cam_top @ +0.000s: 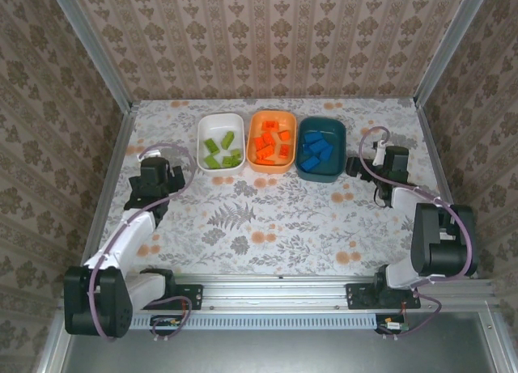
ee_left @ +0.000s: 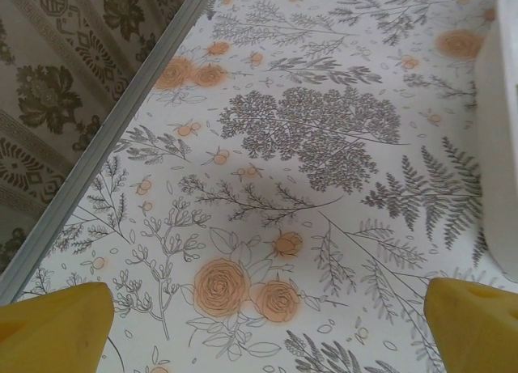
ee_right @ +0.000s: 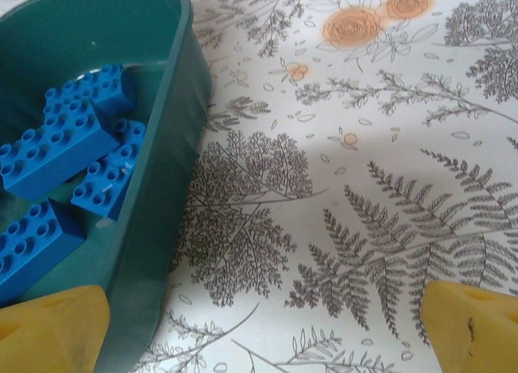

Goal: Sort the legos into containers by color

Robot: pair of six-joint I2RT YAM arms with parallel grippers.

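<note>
Tubs (cam_top: 322,175) stand lengthwise away from the arms; left fingers (ee_left: 57,324) and right fingers (ee_right: 469,324) gape empty.

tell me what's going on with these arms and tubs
Two arms are sorting lego bricks by colour. Green bricks lie in the white tub, orange bricks in the orange tub, blue bricks in the dark teal tub. The left gripper is open beside the white tub, the right gripper open beside the teal one; neither holds a brick.

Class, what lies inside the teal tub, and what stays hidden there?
Inside the teal tub lie blue bricks, loosely heaped, with no other colour showing. Anything beneath them is covered, though much of the tub's floor shows.
</note>
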